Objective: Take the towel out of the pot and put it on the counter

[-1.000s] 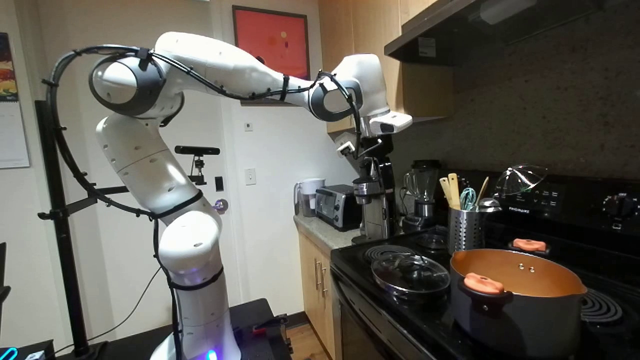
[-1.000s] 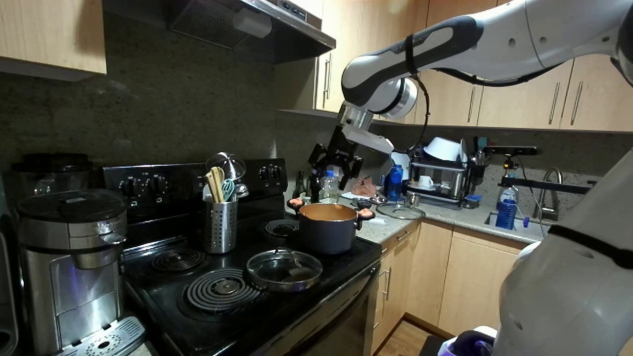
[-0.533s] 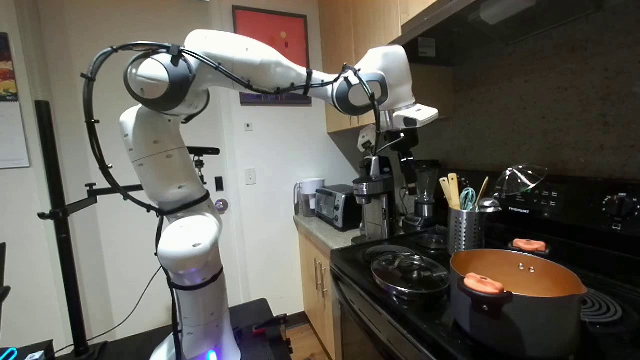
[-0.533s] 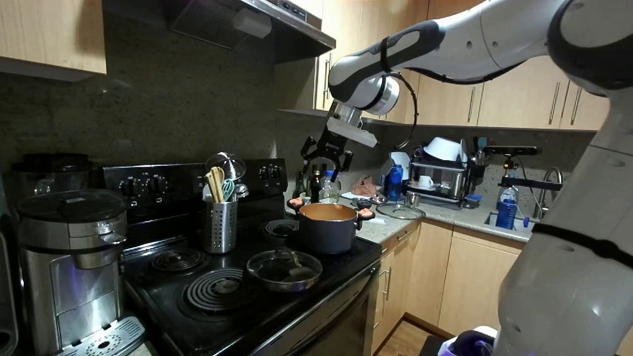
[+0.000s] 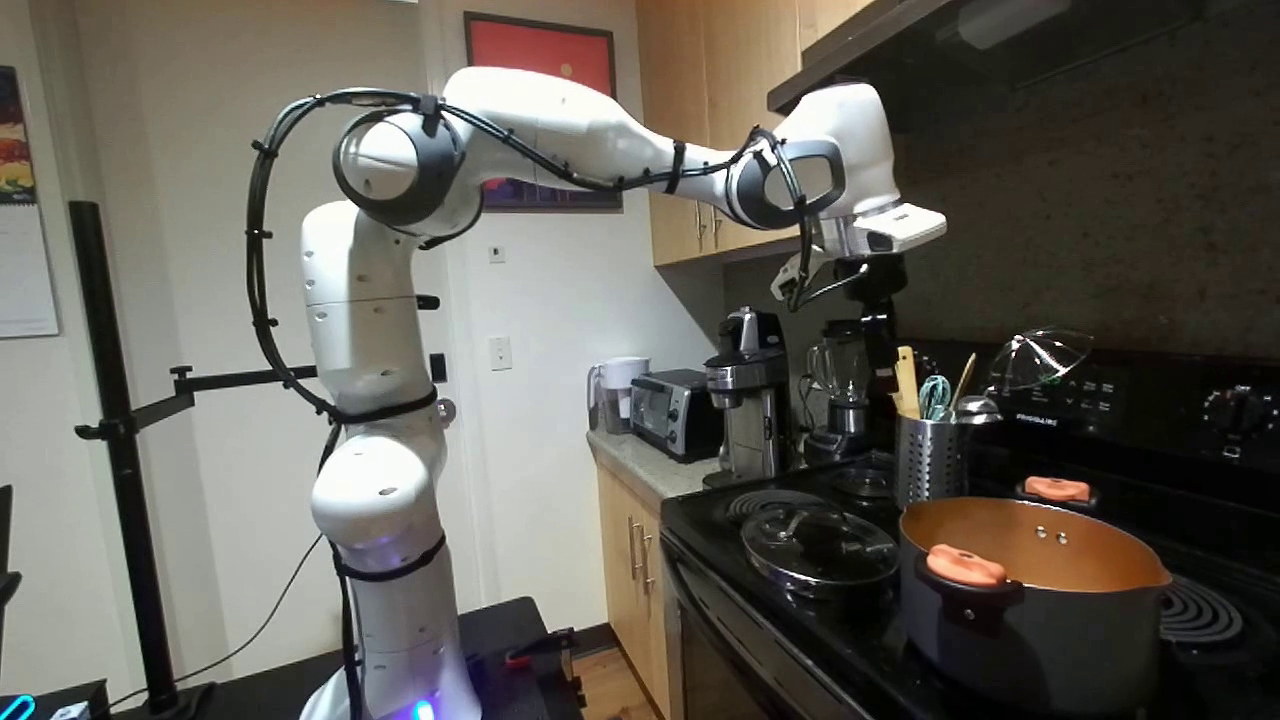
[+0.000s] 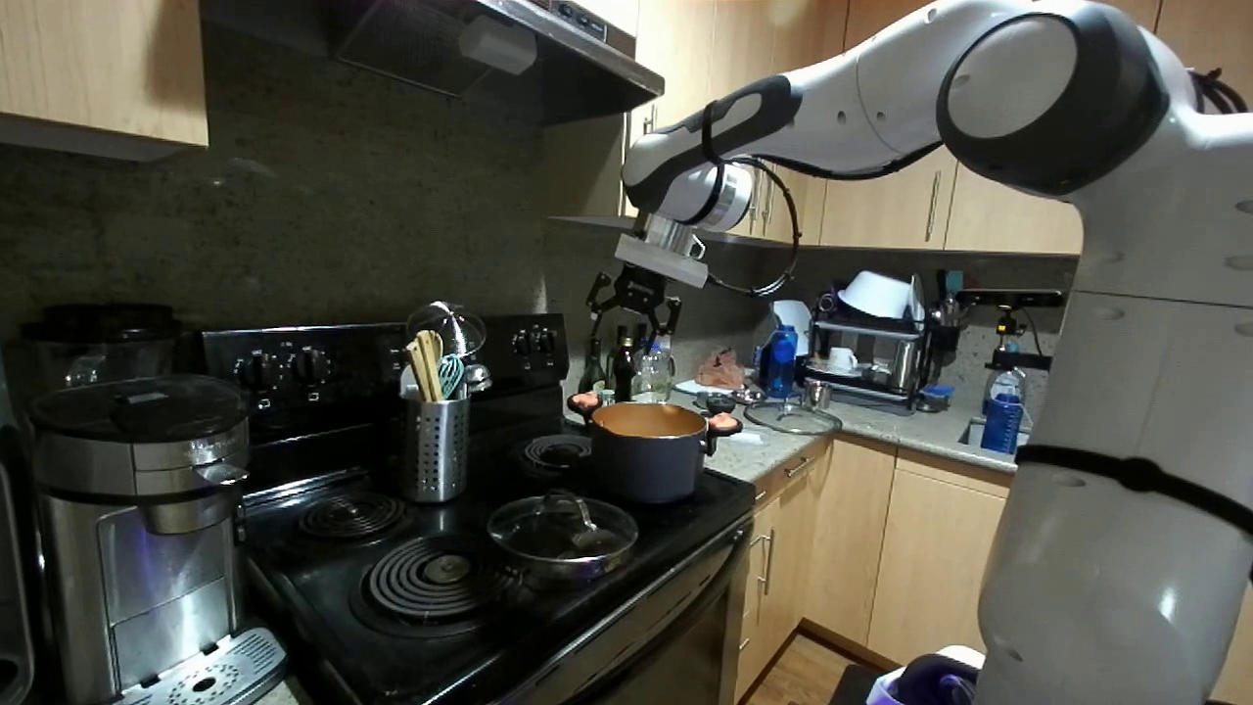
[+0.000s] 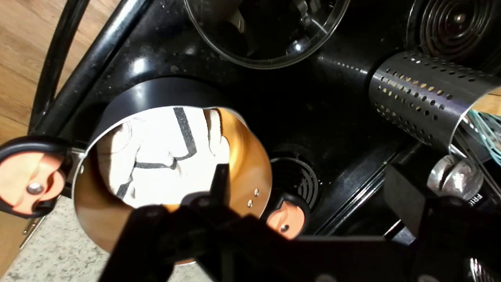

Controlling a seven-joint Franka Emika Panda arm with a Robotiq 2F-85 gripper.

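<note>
The pot [image 5: 1035,645] stands on the stove, dark outside and copper-orange inside, with orange-padded handles; it also shows in an exterior view [image 6: 646,468] and in the wrist view [image 7: 247,172]. The towel [image 7: 156,135], white with dark grey stripes, lies crumpled in the pot in the wrist view; the pot wall hides it in both exterior views. The light speckled counter [image 6: 773,452] runs beside the stove and shows in the wrist view [image 7: 58,243]. My gripper [image 6: 633,328] is open and empty, above the pot's height; its fingers are wide apart in the wrist view [image 7: 313,188].
A glass lid [image 6: 563,537] lies on the stove by the pot. A perforated metal utensil holder [image 5: 930,460] stands at the stove's back. Bottles [image 6: 622,367] and a glass lid [image 6: 793,419] are on the counter. A range hood [image 6: 548,59] hangs above the stove.
The arm has swung toward the stove: my gripper moved right in one exterior view and left in the other, and now hangs closer to vertical. The pot has not moved.
</note>
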